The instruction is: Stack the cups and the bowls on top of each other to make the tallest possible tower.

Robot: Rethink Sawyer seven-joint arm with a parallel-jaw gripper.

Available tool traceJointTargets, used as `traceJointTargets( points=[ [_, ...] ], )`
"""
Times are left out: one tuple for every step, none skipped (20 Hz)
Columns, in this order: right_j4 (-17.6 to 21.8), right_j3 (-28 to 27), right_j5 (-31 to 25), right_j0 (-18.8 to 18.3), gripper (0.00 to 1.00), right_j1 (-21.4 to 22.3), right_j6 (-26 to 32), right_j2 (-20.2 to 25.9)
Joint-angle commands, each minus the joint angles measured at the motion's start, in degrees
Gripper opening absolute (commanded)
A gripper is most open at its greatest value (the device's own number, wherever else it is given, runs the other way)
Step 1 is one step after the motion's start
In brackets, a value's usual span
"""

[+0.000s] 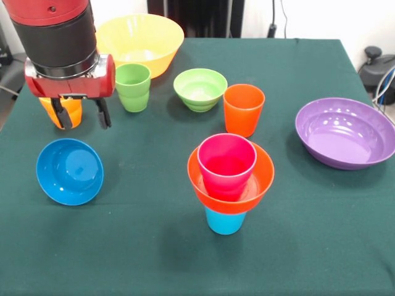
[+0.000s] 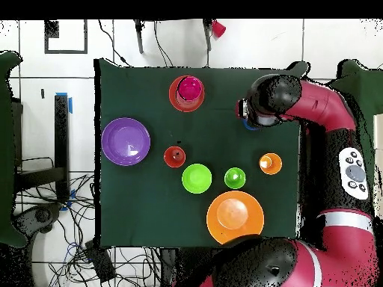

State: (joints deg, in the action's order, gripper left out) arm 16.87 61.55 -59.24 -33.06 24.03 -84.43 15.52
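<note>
The tower stands near the front middle: a magenta cup (image 1: 226, 161) sits in an orange bowl (image 1: 259, 179), which rests on a light blue cup (image 1: 224, 222). It also shows in the overhead view (image 2: 187, 93). My gripper (image 1: 81, 116) hangs open and empty at the left, raised over a blue bowl (image 1: 69, 171). A yellow-orange cup (image 1: 73, 111) stands behind its fingers. A green cup (image 1: 133, 86), a light green bowl (image 1: 200, 89) and an orange cup (image 1: 243, 109) stand in a row across the middle.
A large yellow bowl (image 1: 141, 40) sits at the far side behind the green cup. A wide purple bowl (image 1: 345, 131) lies at the right. In the overhead view my arm (image 2: 314, 105) covers most of the blue bowl (image 2: 250, 125).
</note>
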Motion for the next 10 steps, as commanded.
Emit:
traceJointTargets(
  points=[
    [3.59, 5.5, 6.48, 0.0, 1.0, -4.36, 6.17, 3.17],
    [3.55, 5.82, 7.63, -0.49, 1.0, -4.4, 7.46, 4.07],
    [3.56, 5.8, 7.86, -0.59, 1.0, -4.44, 7.96, 4.37],
    [3.68, 5.91, 8.26, -0.72, 1.0, -4.58, 8.51, 4.61],
    [3.68, 5.77, 8.32, -0.7, 1.0, -4.72, 8.53, 4.6],
    [3.68, 5.64, 8.54, -0.84, 1.0, -4.93, 8.61, 4.61],
    [3.67, 5.44, 8.66, -0.84, 1.0, -5.14, 8.69, 4.6],
    [3.89, 4.7, 8.9, -0.7, 1.0, -5.8, 8.71, 4.5],
    [3.89, 4.31, 9.09, -0.71, 1.0, -6.2, 8.79, 4.48],
    [4.05, 3.22, 9.15, -0.59, 1.0, -7.12, 9.03, 4.48]
  ],
)
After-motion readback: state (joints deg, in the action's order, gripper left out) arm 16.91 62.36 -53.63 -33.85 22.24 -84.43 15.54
